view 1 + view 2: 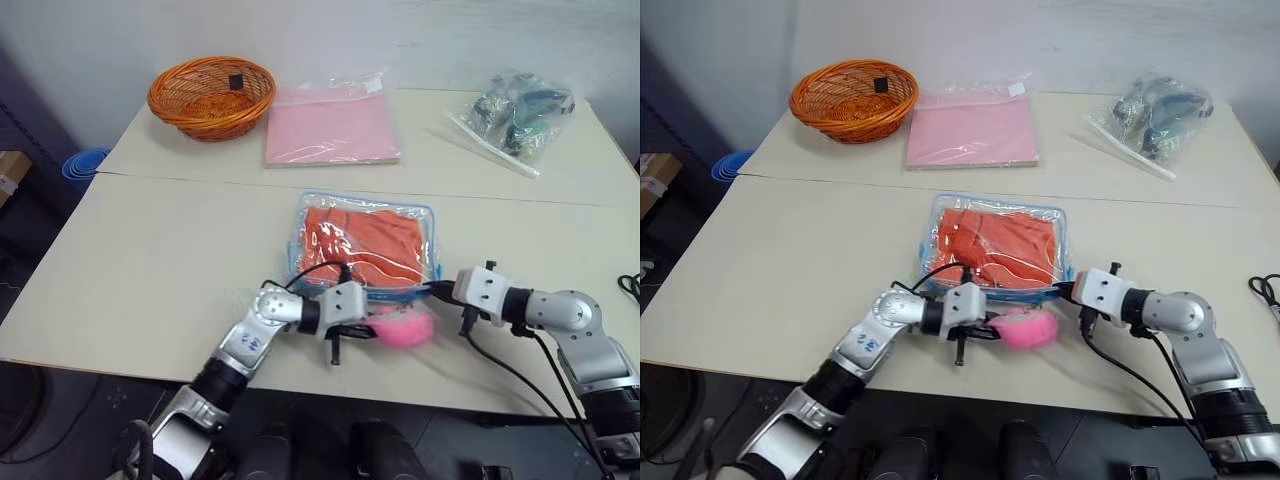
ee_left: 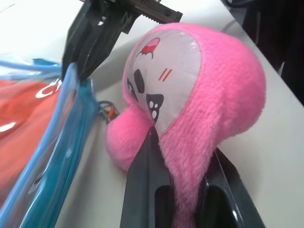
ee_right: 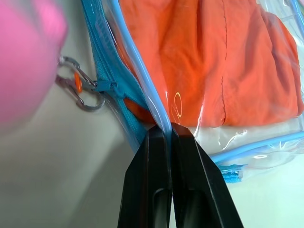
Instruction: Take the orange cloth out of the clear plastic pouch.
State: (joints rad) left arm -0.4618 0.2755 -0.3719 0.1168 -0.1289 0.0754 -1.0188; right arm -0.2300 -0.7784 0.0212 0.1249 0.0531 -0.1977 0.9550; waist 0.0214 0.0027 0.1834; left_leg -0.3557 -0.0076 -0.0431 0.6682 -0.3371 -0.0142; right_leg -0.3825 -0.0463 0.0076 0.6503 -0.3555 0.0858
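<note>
Pale table point(image 1: 150, 260), clear plastic pouch point(image 1: 365, 245), pink plush toy point(image 1: 405, 328), orange basket point(image 1: 211, 96), pink-sheet bag point(image 1: 332, 128), dark-items bag point(image 1: 515, 112)

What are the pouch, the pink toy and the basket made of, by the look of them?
Pouch: soft clear plastic, glossy with creases, blue zipper trim that looks woven. Pink toy: fuzzy plush with a smooth printed face, probably synthetic. Basket: orange woven strands, wicker or plastic, hard to tell which.

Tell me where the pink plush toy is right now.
The pink plush toy lies at the table's near edge, against the clear plastic pouch, pinched in the left gripper.
</note>
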